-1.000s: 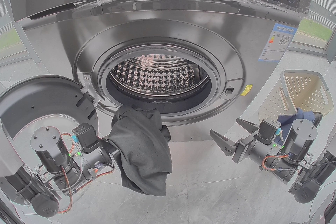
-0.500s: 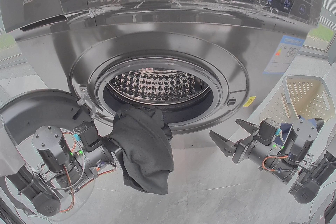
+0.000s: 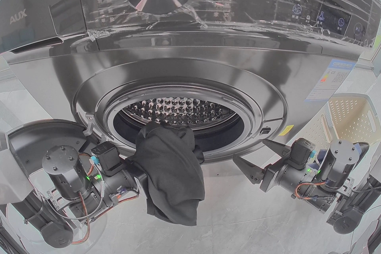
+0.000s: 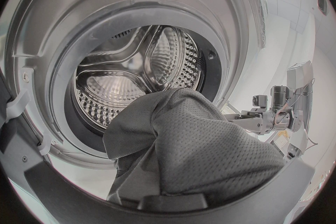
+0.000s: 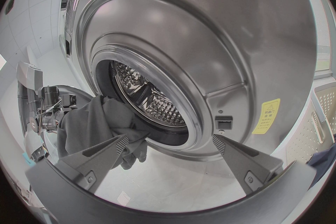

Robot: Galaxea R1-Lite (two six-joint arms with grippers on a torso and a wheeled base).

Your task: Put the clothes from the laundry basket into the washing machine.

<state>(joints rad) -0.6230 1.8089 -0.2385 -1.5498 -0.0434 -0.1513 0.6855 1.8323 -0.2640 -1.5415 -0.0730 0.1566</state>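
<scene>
A dark grey, glossy metal front-loading washing machine (image 3: 198, 56) takes up the upper and middle part of the head view; its round opening sits at centre, with the dimpled steel drum (image 3: 178, 108) inside; the pale tiled floor (image 3: 238, 219) runs along the bottom of the frame; the machine's round dark door (image 3: 39, 135) hangs open at lower left. A dark grey knitted garment (image 3: 170, 175) is at lower centre, its top bunched at the lower rim of the opening and the rest hanging down in front of the machine; it is held by the left end effector (image 3: 135, 179), which is clamped on it and whose fingers it covers. A cream perforated plastic laundry basket (image 3: 353, 112) stands at right; the right end effector (image 3: 249, 149), at lower right, is spread wide with nothing in it; a dark blue cloth (image 5: 325, 161) lies in the basket.
</scene>
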